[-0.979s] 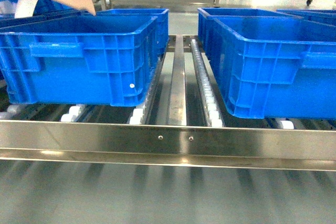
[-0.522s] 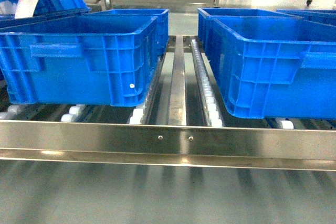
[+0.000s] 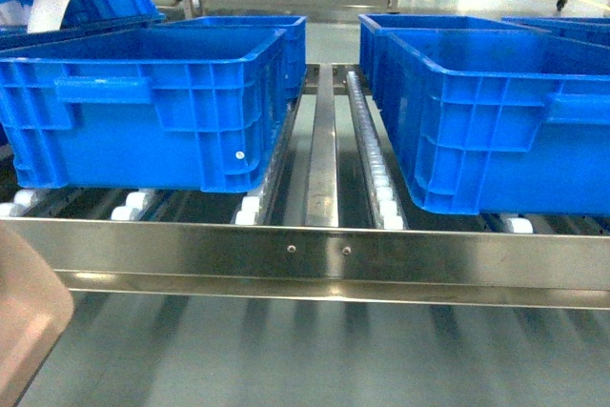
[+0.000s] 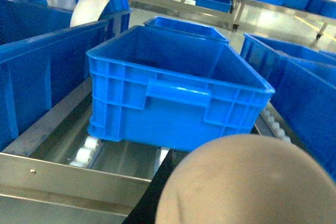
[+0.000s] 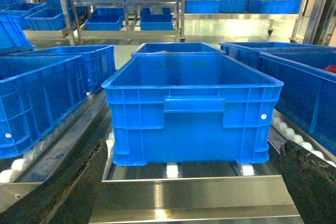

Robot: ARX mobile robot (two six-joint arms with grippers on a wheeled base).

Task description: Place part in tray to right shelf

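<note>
- My right gripper (image 5: 191,182) is spread wide; its dark fingers (image 5: 68,187) sit at the lower corners of the right wrist frame, holding nothing.
- I cannot tell how my left gripper stands.
- The part (image 4: 247,182) fills the lower right of the left wrist frame, before the right shelf (image 3: 315,254).
- The part is in view.
- Blue crates (image 3: 152,107) sit mid-frame.

The right hand (image 5: 191,182) had two dark, rough-textured fingers (image 5: 79,187) at the lower corners of the right wrist frame.
</note>
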